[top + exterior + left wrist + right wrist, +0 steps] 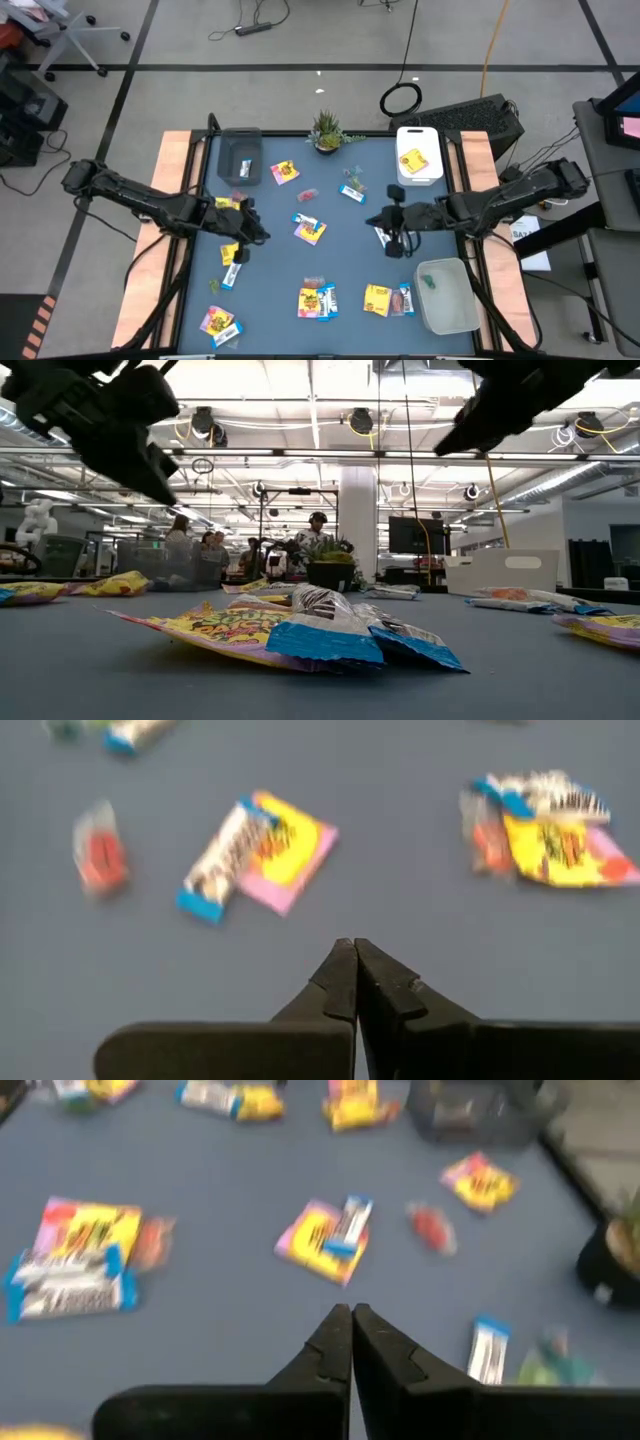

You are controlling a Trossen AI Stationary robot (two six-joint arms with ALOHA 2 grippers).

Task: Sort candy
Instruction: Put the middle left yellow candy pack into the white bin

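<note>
Closest to the low camera, a yellow packet with a blue-and-white bar lying across it sits on the table, which tells me most of the sorting is still ahead. From above I count candy spread over nearly the whole blue surface: a yellow packet and bar at the centre, another yellow packet farther back, a small red piece between them, a pair of packets along the near edge, a packet with a bar just beside the clear bin, and one more packet at the near left corner. Some progress shows: the white bin at the back right holds a yellow packet, and the clear bin at the front right holds what looks like a small green piece. In the dark bin at the back left lies a blue-and-white bar. My left end effector hangs over the left half of the table, fingers pressed together with nothing between them in its wrist view. My right end effector is above the right half, near a bar, fingers also together and empty. I judge the job barely begun, with most pieces still loose.
</note>
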